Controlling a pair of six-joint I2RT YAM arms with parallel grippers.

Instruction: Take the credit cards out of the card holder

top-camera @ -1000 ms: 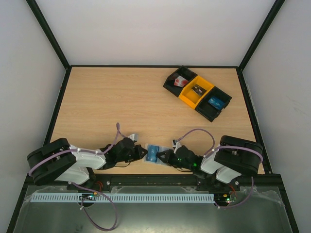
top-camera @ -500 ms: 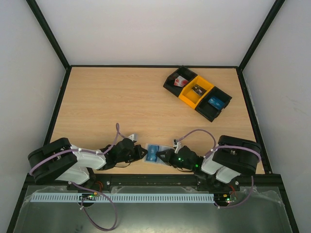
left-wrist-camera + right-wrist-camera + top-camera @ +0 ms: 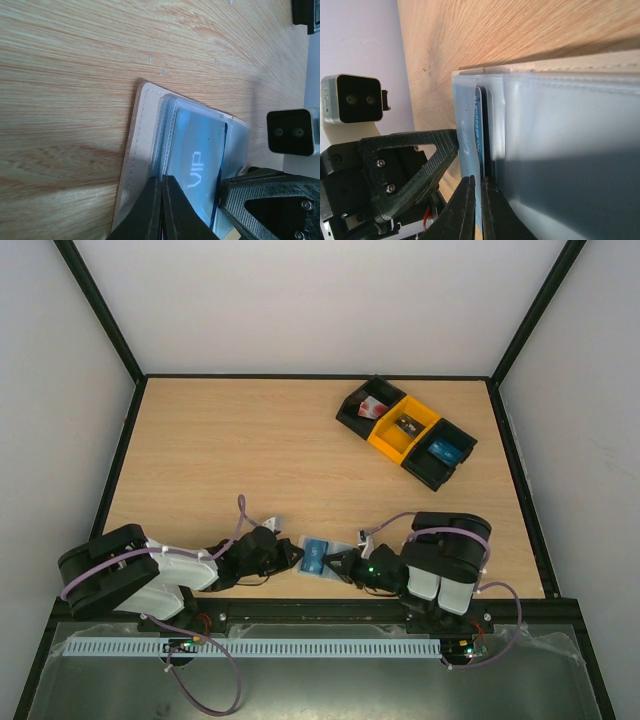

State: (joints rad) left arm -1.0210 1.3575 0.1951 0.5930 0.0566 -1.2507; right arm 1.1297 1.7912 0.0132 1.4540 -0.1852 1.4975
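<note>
Left end effector [image 3: 161,207]: clamped on the card holder [image 3: 133,160] edge just ahead.
Right end effector [image 3: 477,210]: pinching the blue credit card [image 3: 465,131] — between its fingertips.

Top view overhead, whole table [image 3: 250,450]; wrist views close, opposed, sharing card holder [image 3: 137,150].

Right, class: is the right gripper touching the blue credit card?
Touching. The right wrist view shows the right gripper shut on the credit card, with the card's blue edge pinched between the jaws.
</note>
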